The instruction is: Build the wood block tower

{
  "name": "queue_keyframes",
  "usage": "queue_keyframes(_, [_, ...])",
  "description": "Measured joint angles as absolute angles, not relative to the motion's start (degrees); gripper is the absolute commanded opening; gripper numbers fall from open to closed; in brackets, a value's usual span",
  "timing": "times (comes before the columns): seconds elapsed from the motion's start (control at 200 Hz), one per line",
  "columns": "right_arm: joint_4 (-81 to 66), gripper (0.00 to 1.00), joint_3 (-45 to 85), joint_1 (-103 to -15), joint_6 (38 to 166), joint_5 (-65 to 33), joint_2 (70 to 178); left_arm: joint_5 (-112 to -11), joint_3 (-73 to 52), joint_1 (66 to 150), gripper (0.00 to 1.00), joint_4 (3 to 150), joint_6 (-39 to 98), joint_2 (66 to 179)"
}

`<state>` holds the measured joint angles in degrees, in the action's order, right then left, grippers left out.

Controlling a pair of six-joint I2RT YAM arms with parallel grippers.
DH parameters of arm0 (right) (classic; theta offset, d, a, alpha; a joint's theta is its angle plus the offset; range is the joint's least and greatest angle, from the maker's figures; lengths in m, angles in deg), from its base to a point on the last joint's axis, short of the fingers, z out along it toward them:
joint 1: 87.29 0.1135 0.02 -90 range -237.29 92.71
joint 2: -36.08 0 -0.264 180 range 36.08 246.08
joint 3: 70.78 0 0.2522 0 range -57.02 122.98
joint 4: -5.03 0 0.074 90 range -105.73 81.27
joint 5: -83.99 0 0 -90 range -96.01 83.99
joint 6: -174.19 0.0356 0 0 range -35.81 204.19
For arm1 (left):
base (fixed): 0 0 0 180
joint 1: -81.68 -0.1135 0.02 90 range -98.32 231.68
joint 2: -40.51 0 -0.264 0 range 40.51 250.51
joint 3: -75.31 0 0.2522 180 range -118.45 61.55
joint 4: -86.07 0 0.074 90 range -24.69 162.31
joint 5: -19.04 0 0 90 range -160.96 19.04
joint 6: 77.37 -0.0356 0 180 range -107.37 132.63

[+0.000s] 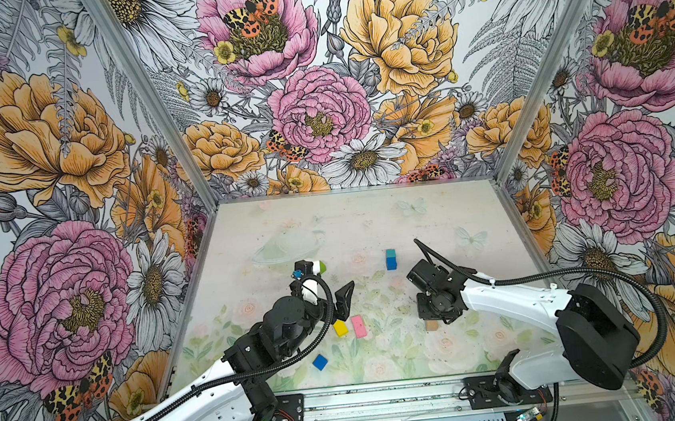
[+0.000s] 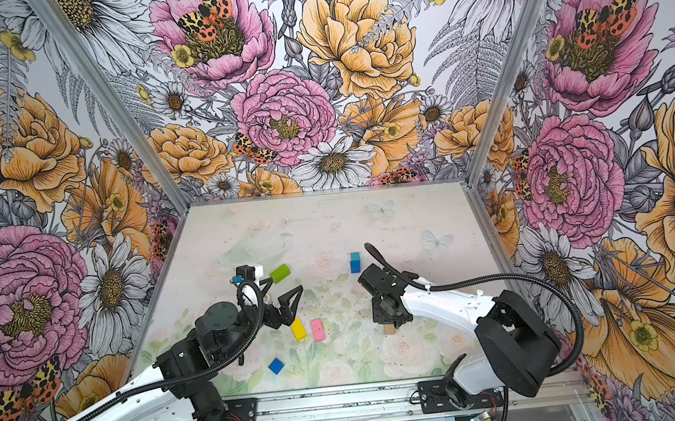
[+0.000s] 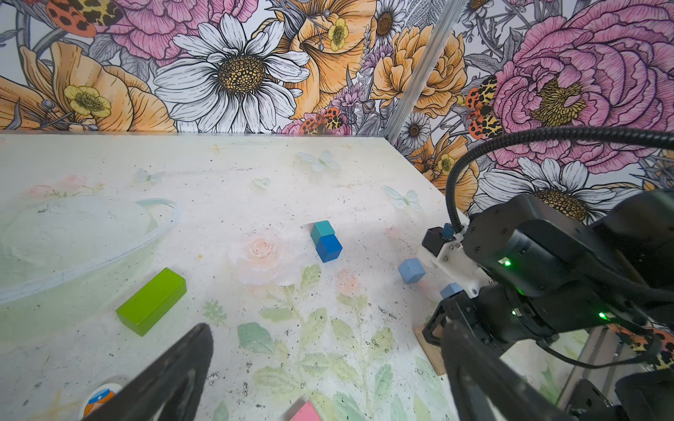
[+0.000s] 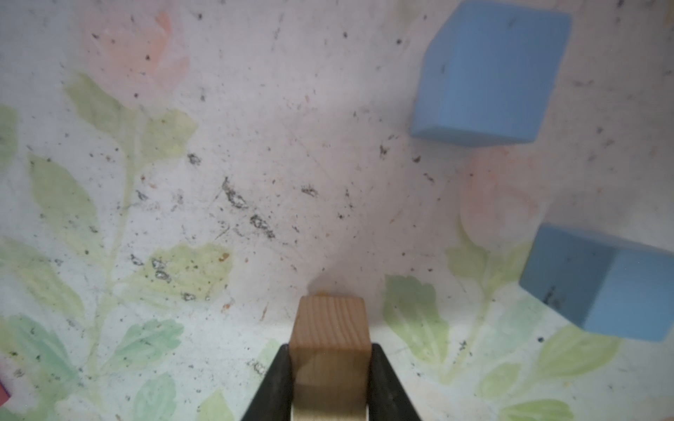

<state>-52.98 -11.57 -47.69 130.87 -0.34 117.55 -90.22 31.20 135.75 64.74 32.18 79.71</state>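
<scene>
Right wrist view: clenching right claw (image 4: 330, 368) on tan brick (image 4: 330, 328), lying on surface (image 4: 255, 145) near light blue cube (image 4: 488, 73). Probably needing straight, level lifting, then centering over teal cube (image 1: 390, 253) next to dark blue cube (image 1: 391, 263). Noting left claw (image 3: 326, 326) gaping wide, empty.

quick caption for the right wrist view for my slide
The right gripper shut on the tan brick, with two light blue cubes lying on the floral table nearby.
</scene>
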Motion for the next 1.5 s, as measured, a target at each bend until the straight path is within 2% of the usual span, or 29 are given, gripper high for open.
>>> queue_keyframes(0.455, [-50.38, 0.25, -6.15, -50.23, 126.58, -0.16, 124.15, -90.88, 31.20, 135.00, 0.99, 62.77, 32.18, 79.12])
queue_keyframes(0.786, [-49.13, 0.26, -5.41, -53.62, 124.00, -0.93, 124.30, -91.03, 31.18, 134.26, 0.99, 62.18, 32.18, 79.38])
queue_keyframes(1.496, [-45.04, 0.25, -7.96, -54.16, 123.74, -5.71, 122.93, -91.01, 30.39, 134.26, 0.99, 62.16, 33.54, 81.11])
